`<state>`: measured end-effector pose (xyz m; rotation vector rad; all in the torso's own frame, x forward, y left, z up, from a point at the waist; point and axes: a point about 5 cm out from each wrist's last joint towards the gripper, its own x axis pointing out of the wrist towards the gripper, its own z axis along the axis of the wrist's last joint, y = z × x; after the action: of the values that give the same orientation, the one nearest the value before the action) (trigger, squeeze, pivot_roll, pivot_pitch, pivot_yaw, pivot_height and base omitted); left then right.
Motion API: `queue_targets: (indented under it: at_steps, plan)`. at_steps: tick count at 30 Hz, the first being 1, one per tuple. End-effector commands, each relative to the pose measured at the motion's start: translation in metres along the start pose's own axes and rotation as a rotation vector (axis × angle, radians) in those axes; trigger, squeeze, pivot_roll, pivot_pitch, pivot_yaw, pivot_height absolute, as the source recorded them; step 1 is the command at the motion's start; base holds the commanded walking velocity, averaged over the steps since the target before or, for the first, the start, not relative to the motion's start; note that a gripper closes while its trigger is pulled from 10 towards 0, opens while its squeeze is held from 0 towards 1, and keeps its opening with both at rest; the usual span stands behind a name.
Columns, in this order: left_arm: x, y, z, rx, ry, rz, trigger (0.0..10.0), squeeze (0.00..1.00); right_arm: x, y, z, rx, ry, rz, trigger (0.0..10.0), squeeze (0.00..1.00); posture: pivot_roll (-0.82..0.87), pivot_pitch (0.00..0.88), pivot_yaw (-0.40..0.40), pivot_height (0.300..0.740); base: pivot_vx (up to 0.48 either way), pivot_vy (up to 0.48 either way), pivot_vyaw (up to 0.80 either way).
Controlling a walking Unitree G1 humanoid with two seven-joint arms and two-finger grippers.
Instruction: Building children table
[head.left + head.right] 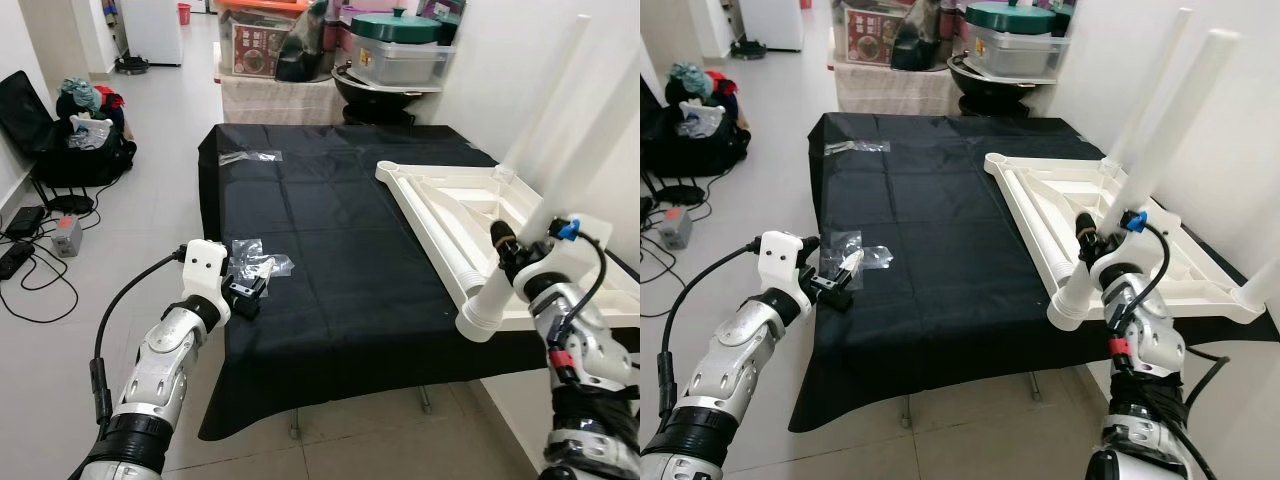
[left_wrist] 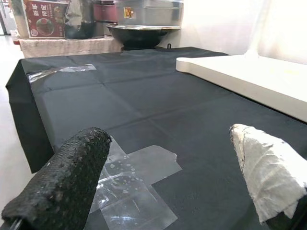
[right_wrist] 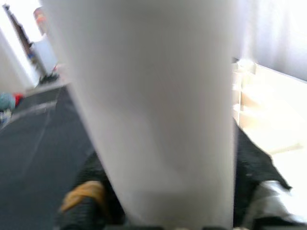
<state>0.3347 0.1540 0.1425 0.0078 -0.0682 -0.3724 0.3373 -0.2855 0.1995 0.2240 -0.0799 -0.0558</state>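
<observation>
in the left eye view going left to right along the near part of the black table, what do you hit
left pincer → strips of clear tape → bare black cloth → white table leg held in the right pincer

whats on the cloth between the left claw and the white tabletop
In the left eye view, only bare black cloth lies between the left claw and the upturned white tabletop; the clear tape sits right beside the claw.
</observation>
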Motion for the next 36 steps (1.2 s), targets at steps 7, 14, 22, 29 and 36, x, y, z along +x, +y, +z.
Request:
queue_targets:
  at_steps: [7, 14, 22, 29, 36]
  plan:
    - [0.003, -0.009, -0.003, -0.010, 0.007, -0.023, 10.0, 0.00, -0.002, -0.019, -0.024, -0.029, 0.074, -0.291, 0.0, 0.00, -0.03, 0.000, -0.106, 0.740, 0.000, 0.000, 0.00]
    - [0.003, -0.006, -0.004, -0.008, 0.012, -0.015, 10.0, 0.00, -0.037, -0.034, -0.047, -0.076, 0.151, -0.895, 0.0, 0.00, -0.04, 0.000, -0.096, 0.740, 0.000, 0.000, 0.00]
    - [0.004, -0.008, -0.004, -0.011, 0.011, -0.011, 10.0, 0.00, -0.021, 0.009, -0.056, -0.036, 0.186, -0.656, 10.0, 0.00, -0.03, 0.000, -0.098, 0.740, 0.000, 0.000, 0.00]
    - [0.001, -0.004, -0.004, -0.008, 0.015, -0.009, 10.0, 0.00, -0.004, 0.009, -0.020, -0.041, 0.026, -0.463, 10.0, 0.73, -0.03, 0.000, -0.098, 0.740, 0.000, 0.000, 0.00]
    - [0.006, -0.008, -0.003, -0.004, 0.004, -0.030, 10.0, 0.00, 0.002, 0.024, 0.015, -0.154, -0.073, 0.045, 10.0, 0.00, -0.04, 0.000, -0.098, 0.740, 0.000, 0.000, 0.00]
